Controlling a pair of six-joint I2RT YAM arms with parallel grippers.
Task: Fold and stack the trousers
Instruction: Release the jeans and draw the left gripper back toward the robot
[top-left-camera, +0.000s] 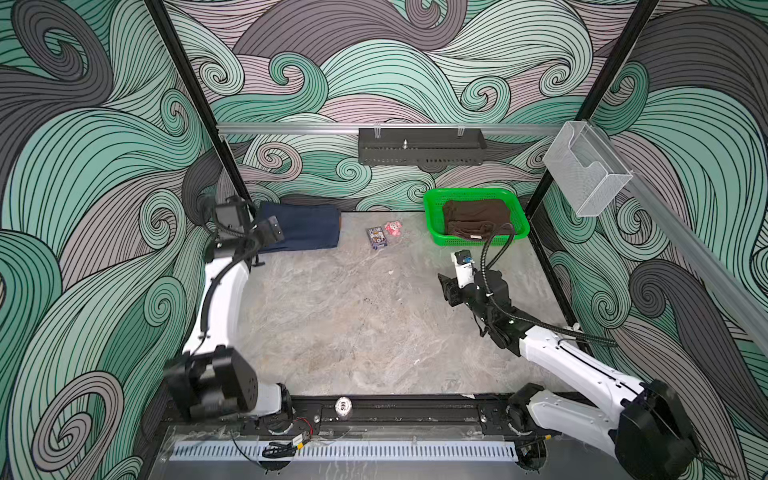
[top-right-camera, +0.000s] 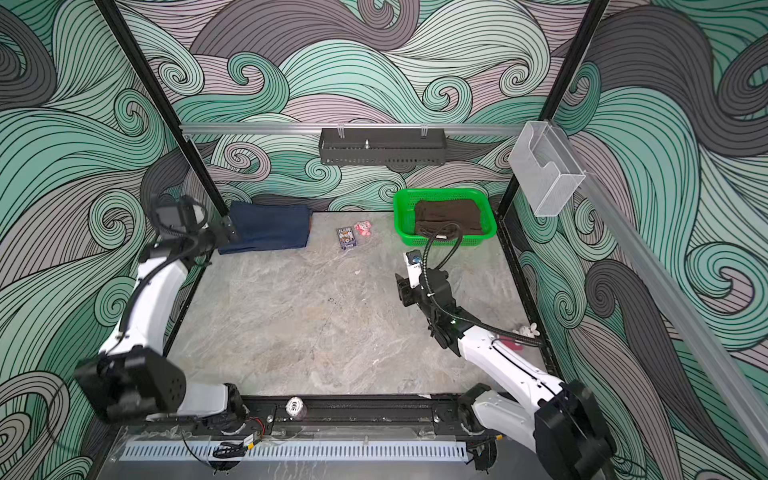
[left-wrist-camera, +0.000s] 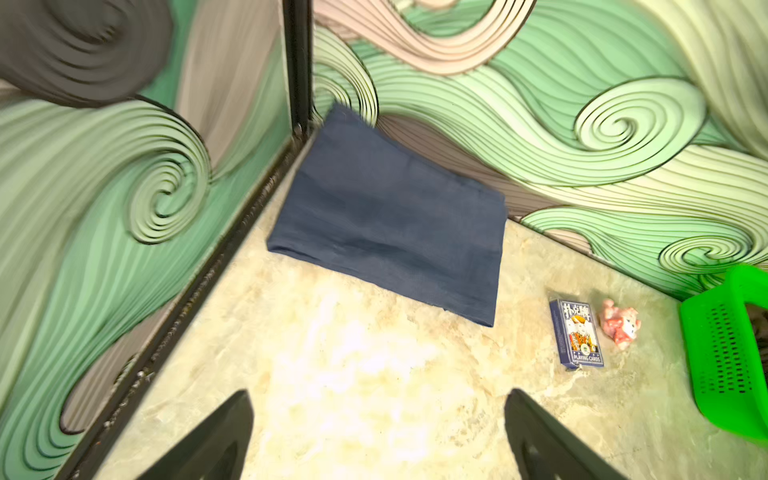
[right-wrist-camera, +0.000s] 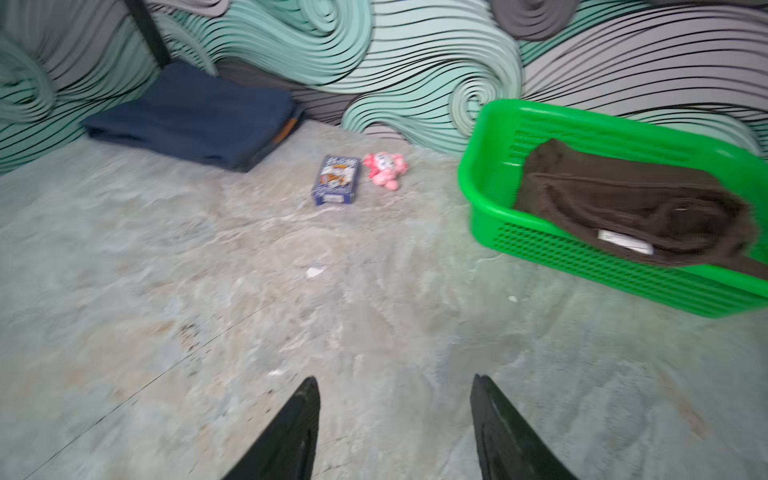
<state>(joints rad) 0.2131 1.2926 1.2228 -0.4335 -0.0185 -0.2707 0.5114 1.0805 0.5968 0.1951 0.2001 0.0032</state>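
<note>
The trousers (top-left-camera: 309, 226) (top-right-camera: 272, 226) lie folded into a dark navy rectangle in the far left corner, against the back wall. The wrist views show the folded trousers (left-wrist-camera: 390, 216) (right-wrist-camera: 195, 112) too, with layered edges on one side. My left gripper (top-left-camera: 270, 233) (top-right-camera: 226, 232) hovers at their left end. Its jaws stand wide apart with only bare table between them (left-wrist-camera: 379, 392). My right gripper (top-left-camera: 446, 286) (top-right-camera: 403, 286) is open and empty over the table, short of the green basket (top-left-camera: 429, 212) (right-wrist-camera: 473, 178).
A dark brown garment (top-left-camera: 476, 216) (right-wrist-camera: 631, 199) fills the basket. A blue card deck (top-left-camera: 377, 237) and a pink toy (top-left-camera: 392, 228) lie between trousers and basket. A black shelf (top-left-camera: 422, 146) and a clear bin (top-left-camera: 586, 174) hang on the walls.
</note>
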